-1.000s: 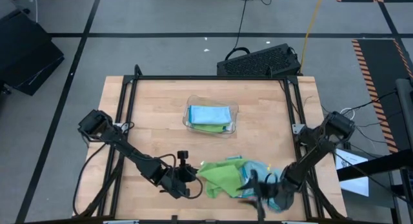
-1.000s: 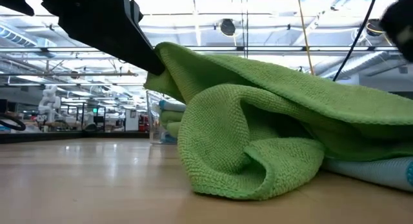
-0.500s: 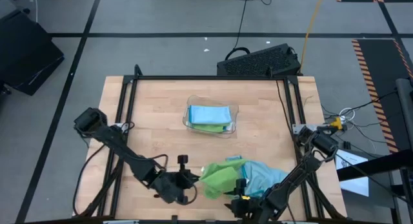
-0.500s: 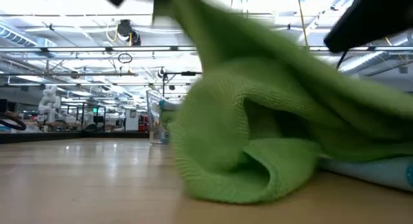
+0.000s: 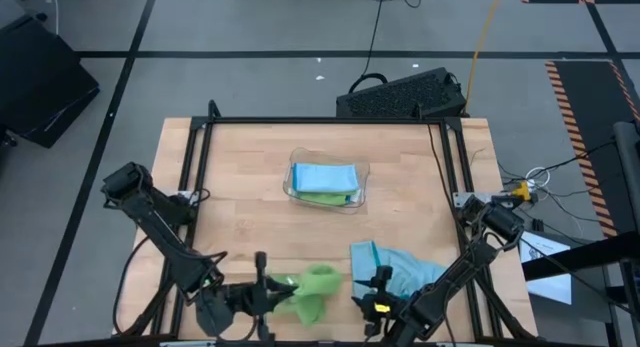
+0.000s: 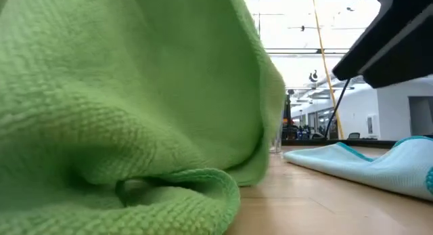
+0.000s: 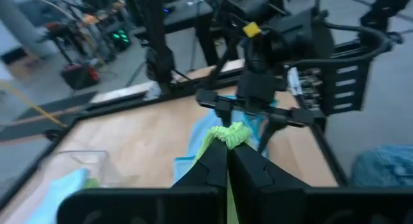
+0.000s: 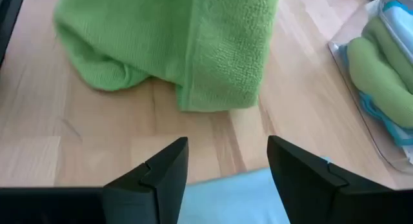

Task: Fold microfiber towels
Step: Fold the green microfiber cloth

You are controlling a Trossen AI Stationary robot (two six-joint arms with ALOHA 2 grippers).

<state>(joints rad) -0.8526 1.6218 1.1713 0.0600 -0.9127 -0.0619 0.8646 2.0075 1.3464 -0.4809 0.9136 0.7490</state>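
Observation:
A lime green microfiber towel (image 5: 312, 287) lies bunched near the table's front edge, and my left gripper (image 5: 275, 290) is shut on it from its left. It fills the left of the low view (image 6: 122, 113). A light blue towel (image 5: 405, 270) lies spread on the table to its right. My right gripper (image 5: 379, 283) stands open over the blue towel's near left edge (image 8: 239, 198), nothing between its fingers, and it faces the green towel (image 8: 168, 43). Folded blue and green towels sit in the clear tray (image 5: 325, 182). My left gripper (image 7: 227, 152) pinches a bunched bit of the green towel (image 7: 229, 132) between its two fingers; one layer or several, I cannot tell. The fingers come nearly level from the table's left. The towel hangs slack below them, its lower folds (image 6: 169, 194) on the table.
The clear plastic tray (image 8: 381, 75) stands at the table's middle, toward the far side. A black frame (image 5: 200, 157) runs along the table's left, far and right sides. Bare wood lies between the tray and the two loose towels.
My left gripper has gone up and toward the table's near left corner, still shut on the green towel. The towel has been drawn off the blue one and now lies bunched to its left. My right gripper has shifted a little to the left and turned, staying open.

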